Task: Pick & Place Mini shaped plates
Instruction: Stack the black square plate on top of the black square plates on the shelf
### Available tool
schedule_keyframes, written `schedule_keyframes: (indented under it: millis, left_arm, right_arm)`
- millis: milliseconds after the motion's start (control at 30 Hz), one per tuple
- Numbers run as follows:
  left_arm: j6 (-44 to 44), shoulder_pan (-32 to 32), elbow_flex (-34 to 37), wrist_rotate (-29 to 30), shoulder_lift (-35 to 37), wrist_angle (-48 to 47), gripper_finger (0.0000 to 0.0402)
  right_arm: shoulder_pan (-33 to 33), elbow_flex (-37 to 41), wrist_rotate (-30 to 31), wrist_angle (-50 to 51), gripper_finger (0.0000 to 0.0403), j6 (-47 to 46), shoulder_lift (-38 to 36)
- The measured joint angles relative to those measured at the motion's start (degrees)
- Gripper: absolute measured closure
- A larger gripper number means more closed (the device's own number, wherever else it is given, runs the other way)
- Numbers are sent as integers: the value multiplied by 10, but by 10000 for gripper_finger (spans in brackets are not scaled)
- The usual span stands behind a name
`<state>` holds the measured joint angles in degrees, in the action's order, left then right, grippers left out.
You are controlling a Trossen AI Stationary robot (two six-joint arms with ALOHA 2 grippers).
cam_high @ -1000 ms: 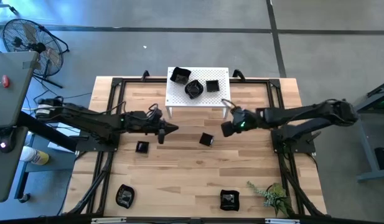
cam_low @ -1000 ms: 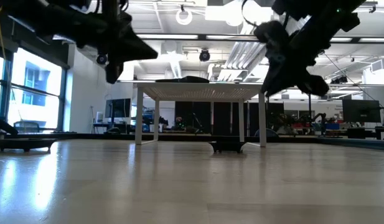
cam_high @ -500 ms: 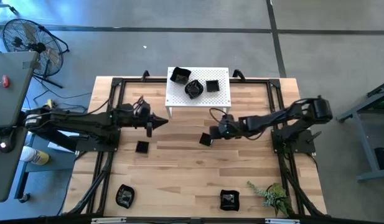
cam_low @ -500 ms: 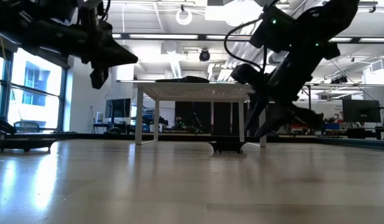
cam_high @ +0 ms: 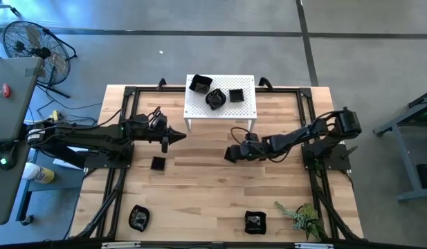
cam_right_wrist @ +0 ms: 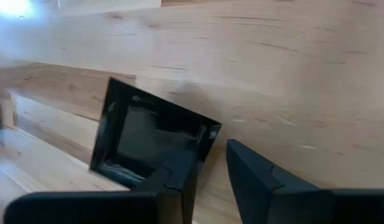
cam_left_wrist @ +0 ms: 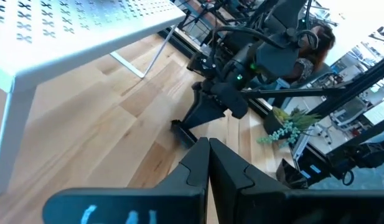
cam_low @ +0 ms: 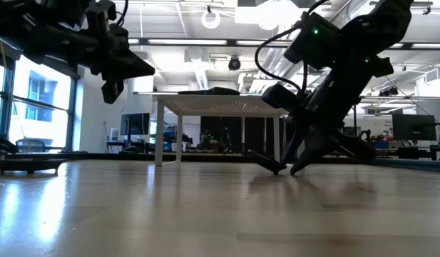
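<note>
A small square black plate (cam_right_wrist: 148, 140) sits mid-table in front of the white perforated stand (cam_high: 220, 105). My right gripper (cam_right_wrist: 210, 162) is down at it, open, its fingers on either side of one wall. In the low view the plate (cam_low: 264, 161) is tilted. Three more plates (cam_high: 214, 99) rest on the stand's top. Others lie flat on the table at left (cam_high: 158, 163), near left (cam_high: 138, 217) and near middle (cam_high: 255, 221). My left gripper (cam_high: 178, 136) hangs shut and empty above the table, left of the stand. My right gripper straddles the plate's side wall (cam_right_wrist: 206, 148) near a corner. One finger (cam_right_wrist: 176, 177) is inside the dish against the wall; the other (cam_right_wrist: 254, 177) is outside, with bare wood between it and the wall. The fingers slant down from the table's right. The plate is tipped, its lower edge on the table.
A sprig of artificial greenery (cam_high: 303, 216) lies at the near right. Black frame rails (cam_high: 123, 104) run along the table's left, right and far edges. Open wood lies between the two arms and toward the near edge.
My right gripper has come down and toward the table's left onto the square plate, rolling as it went. The plate lay flat before and now is tipped up on one edge. My left gripper drew back toward the table's left edge, still shut, then held still.
</note>
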<state>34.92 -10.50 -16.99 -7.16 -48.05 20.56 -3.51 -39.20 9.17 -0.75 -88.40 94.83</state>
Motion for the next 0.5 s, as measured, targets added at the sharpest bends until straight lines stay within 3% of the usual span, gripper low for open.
schedule_keyframes:
  millis: [333,500]
  left_arm:
    - [-9,0,0,-32,0,-29,397]
    - [-12,0,0,-33,0,-33,397]
  right_arm:
    - [0,0,25,-12,396,14,0]
    - [0,1,37,-21,397,21,-20]
